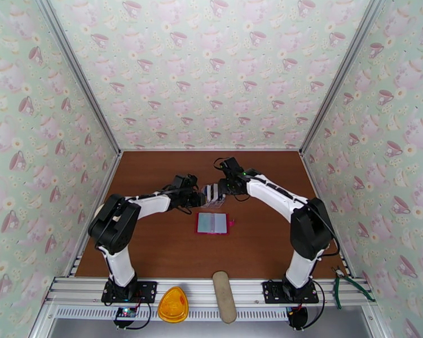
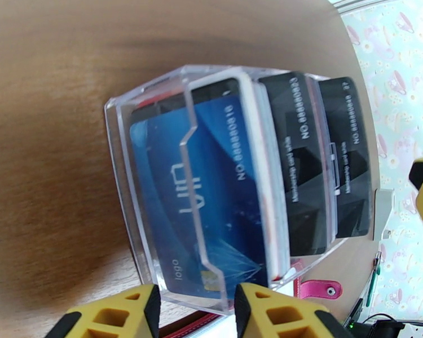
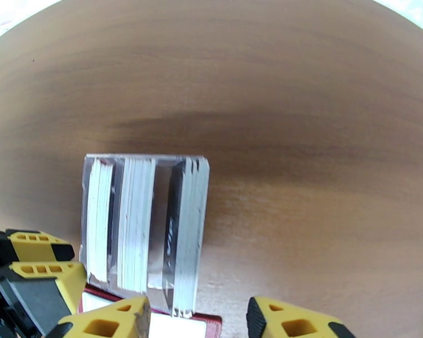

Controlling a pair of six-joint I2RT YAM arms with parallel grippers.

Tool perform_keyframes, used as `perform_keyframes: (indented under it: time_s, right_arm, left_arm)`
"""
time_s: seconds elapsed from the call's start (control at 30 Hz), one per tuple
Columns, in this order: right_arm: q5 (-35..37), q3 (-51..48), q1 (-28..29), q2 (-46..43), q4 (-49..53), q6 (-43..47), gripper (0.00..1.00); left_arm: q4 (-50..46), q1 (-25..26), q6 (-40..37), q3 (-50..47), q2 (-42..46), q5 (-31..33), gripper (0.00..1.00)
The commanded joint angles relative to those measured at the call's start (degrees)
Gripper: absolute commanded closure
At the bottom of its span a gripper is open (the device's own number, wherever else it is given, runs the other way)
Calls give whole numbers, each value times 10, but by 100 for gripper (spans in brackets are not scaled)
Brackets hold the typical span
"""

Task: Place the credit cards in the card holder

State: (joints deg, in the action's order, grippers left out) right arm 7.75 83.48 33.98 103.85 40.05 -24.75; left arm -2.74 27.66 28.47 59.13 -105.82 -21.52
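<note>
three slim card stacks [image 3: 135,226]; clear plastic stand [image 2: 121,164]

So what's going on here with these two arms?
Two robot arms meet over the table. The left tool seems to grip a clear plastic stand packed with credit cards. The right tool is open, close by the cards' edges, holding nothing. The red card holder lies open on the table, nearer the arm bases.
</note>
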Motion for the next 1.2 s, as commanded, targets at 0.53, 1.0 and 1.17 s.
perform_keyframes:
  time_s: [0.53, 1.0, 1.17]
  right_arm:
    - [163, 95, 63, 98, 98, 56, 49]
    - [206, 128, 86, 134, 134, 70, 51]
    - [203, 137, 88, 147, 140, 74, 51]
  left_arm:
    - [-21, -5, -5, 15, -22, -16, 63]
    - [-22, -5, -5, 15, -23, -16, 64]
    - [-21, -4, -5, 14, -23, -16, 64]
